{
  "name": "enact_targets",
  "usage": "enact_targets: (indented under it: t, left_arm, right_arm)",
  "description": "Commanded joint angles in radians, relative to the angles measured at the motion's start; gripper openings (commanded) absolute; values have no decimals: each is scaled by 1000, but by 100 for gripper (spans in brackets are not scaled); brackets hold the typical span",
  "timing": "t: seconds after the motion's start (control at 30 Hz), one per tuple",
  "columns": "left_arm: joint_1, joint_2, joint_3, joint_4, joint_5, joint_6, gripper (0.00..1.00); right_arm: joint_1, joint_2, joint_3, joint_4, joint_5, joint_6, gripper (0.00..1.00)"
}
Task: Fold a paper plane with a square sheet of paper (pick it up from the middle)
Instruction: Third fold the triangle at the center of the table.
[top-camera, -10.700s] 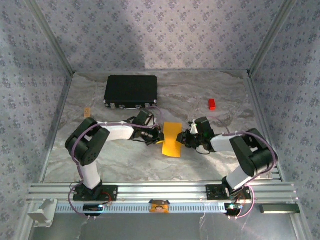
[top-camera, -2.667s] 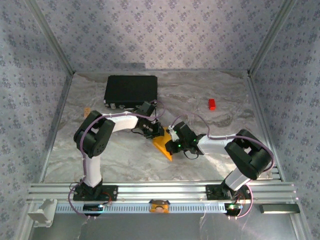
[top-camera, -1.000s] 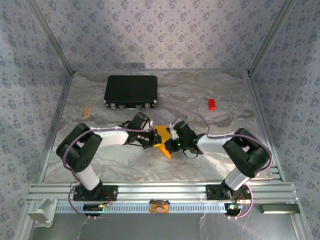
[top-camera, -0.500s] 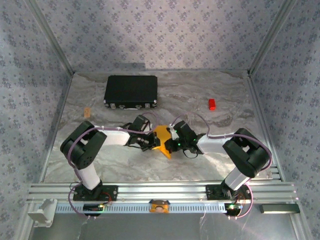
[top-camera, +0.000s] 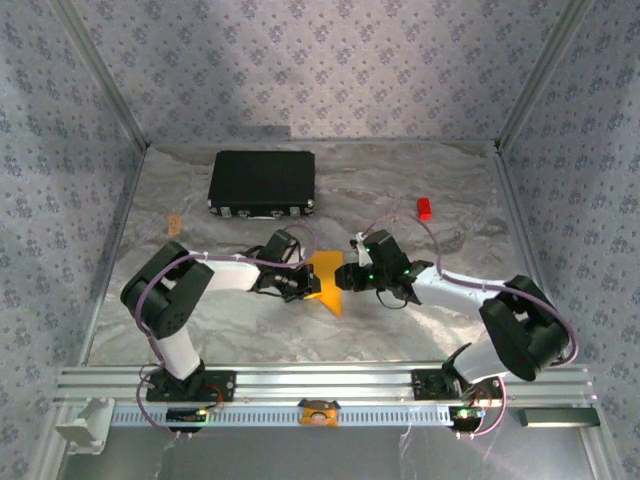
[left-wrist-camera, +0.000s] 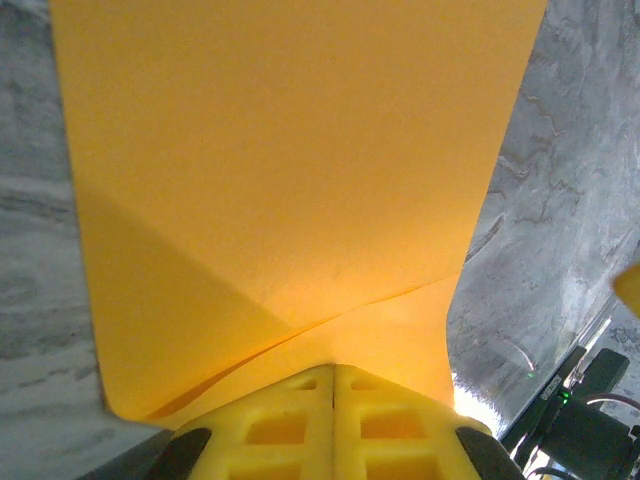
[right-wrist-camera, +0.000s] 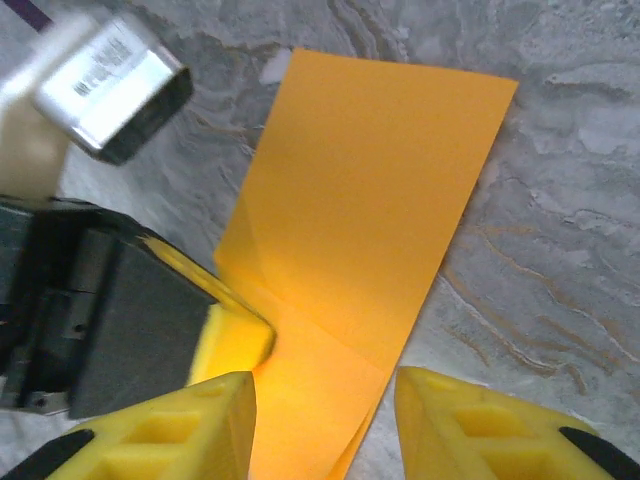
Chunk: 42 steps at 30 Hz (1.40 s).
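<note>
Since the frame half a second earlier, the right hand (top-camera: 347, 277) has let go of the square sheet of paper (top-camera: 325, 281) and risen a little. Its yellow fingers (right-wrist-camera: 470, 420) now stand spread on either side of the sheet's near end without touching it. The left hand (top-camera: 300, 283) keeps its fingers pressed together, pinching the sheet's left edge (left-wrist-camera: 290, 180). The sheet is folded into a narrow orange strip at the middle of the tabletop (top-camera: 420, 325), between the two hands. Its long axis runs roughly from far to near, and the lower tip points toward the arms' bases, slightly right. The black case (top-camera: 262, 182) and red block (top-camera: 424, 208) lie well apart behind it.
</note>
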<state>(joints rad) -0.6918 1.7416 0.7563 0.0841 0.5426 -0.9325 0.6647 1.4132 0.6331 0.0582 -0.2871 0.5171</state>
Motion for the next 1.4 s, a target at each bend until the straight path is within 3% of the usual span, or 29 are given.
enact_targets:
  t: [0.0, 0.17, 0.3, 0.7, 1.37]
  left_arm:
    - [7, 30, -5, -29, -31, 20, 0]
    - [6, 24, -3, -33, -34, 21, 0]
    - [6, 29, -2, -39, -34, 22, 0]
    - [6, 29, 4, -48, -35, 27, 0]
    - [6, 35, 9, -54, -36, 32, 0]
  right_arm:
    - [15, 4, 0, -31, -120, 53, 35]
    - [87, 87, 31, -16, -170, 87, 8]
    - [129, 146, 74, -40, -149, 85, 0]
    - [178, 219, 157, -135, -81, 60, 0]
    - [160, 211, 93, -141, -74, 58, 0]
